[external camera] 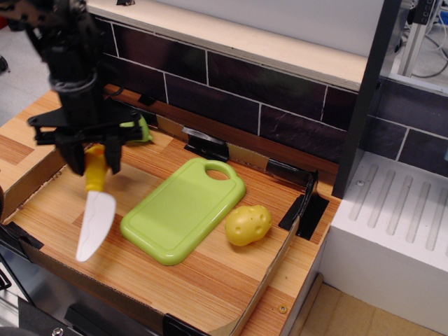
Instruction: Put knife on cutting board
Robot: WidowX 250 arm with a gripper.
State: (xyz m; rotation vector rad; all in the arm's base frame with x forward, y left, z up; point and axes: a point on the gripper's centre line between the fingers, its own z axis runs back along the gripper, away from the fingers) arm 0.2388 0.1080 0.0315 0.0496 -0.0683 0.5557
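Observation:
My gripper (pixel 94 162) is shut on the yellow handle of the knife (pixel 96 213) and holds it above the wooden surface, left of the cutting board. The knife's white blade hangs down and toward the front, its tip clear of the wood. The cutting board (pixel 184 208) is a flat light-green rounded rectangle with a loop handle at its far end; it lies in the middle of the tray with nothing on it.
A yellow potato toy (pixel 248 224) lies just right of the board. A green pear toy (pixel 138 129) sits behind the gripper, mostly hidden by it. The wooden tray has low cardboard walls (pixel 269 276). A dark tiled wall stands behind, a white block at right.

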